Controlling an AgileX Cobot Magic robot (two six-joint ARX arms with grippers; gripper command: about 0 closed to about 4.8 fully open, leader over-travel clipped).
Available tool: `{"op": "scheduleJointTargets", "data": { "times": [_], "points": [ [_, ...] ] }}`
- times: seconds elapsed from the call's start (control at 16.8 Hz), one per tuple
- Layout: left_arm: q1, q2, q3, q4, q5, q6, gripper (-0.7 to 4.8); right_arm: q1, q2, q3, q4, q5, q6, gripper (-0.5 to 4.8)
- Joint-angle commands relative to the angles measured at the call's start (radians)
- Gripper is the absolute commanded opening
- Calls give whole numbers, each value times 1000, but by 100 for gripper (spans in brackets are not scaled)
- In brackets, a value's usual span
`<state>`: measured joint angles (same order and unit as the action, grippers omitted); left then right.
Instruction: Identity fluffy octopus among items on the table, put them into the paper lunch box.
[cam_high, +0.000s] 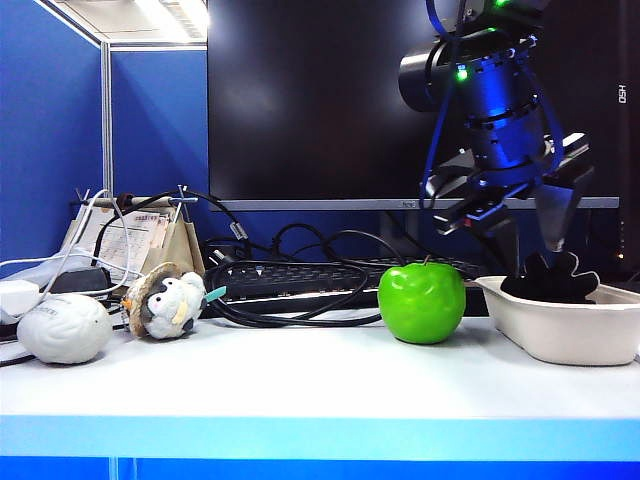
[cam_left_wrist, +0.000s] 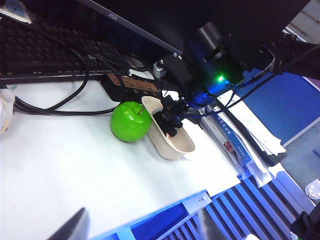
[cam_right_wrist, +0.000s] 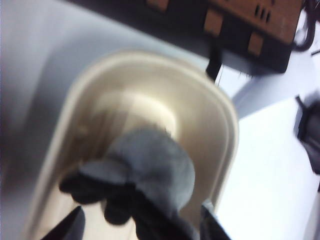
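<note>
The fluffy octopus (cam_high: 550, 275) lies in the paper lunch box (cam_high: 560, 335) at the right of the table (cam_high: 300, 380), its black underside showing over the rim. In the right wrist view its grey body (cam_right_wrist: 150, 170) and dark tentacles rest inside the box (cam_right_wrist: 220, 110). My right gripper (cam_high: 515, 225) is down at it, closing, its fingertips (cam_right_wrist: 75, 225) on either side of the plush. My left gripper (cam_left_wrist: 137, 227) is open and empty, held high over the table's blue front edge, looking across at the box (cam_left_wrist: 175, 147).
A green apple (cam_high: 421, 302) stands just left of the box. A brown-and-white plush bird (cam_high: 165, 300) and a grey-white brain-shaped ball (cam_high: 64, 328) sit at the far left. Behind them are a keyboard (cam_high: 300, 275), tangled cables, a power strip (cam_right_wrist: 240, 25) and a monitor.
</note>
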<state>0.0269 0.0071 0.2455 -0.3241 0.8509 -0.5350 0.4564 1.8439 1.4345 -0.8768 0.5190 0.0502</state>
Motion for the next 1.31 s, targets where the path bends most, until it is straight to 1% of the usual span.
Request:
{"op": "scheduleJointTargets", "data": {
  "times": [0.06,0.18,0.24,0.3,0.36,0.42,0.48,0.54,0.6,0.72,0.84,0.89,1.01,1.07,1.13,1.31],
  "points": [
    [-1,-1,5,19,2,3,283,1,-4,2,68,6,-56,296],
    [-1,-1,5,19,2,3,283,1,-5,4,97,26,-95,291],
    [-1,-1,5,19,1,3,283,1,-5,4,106,52,-112,269],
    [-1,-1,5,19,1,3,283,1,-6,5,107,86,-113,206],
    [-1,-1,5,19,-1,3,283,1,-6,6,108,116,-126,165],
    [-1,0,5,20,-2,3,283,1,-6,26,92,147,-142,139],
    [-1,0,5,20,-2,4,283,1,-10,53,79,158,-146,106],
    [-1,0,5,20,-2,4,283,1,-14,88,60,158,-150,38],
    [-1,0,5,20,-2,4,283,1,-19,132,28,158,-149,-4],
    [-1,-1,5,21,-9,4,283,1,-29,221,-40,157,-147,-5],
    [-1,0,5,24,-35,4,283,1,-70,296,-96,156,-126,-5],
    [-1,-1,5,28,-48,4,283,1,-96,313,-116,155,-124,-5],
    [-1,-1,5,28,-75,5,283,1,-177,319,-157,149,-80,-5],
    [-1,-1,5,28,-90,8,283,1,-219,319,-187,130,-47,-5],
    [-1,-1,5,28,-126,8,283,1,-291,318,-227,87,7,-5],
    [-1,-1,5,28,-224,12,283,1,-433,318,-257,8,68,-5]
  ]
}}
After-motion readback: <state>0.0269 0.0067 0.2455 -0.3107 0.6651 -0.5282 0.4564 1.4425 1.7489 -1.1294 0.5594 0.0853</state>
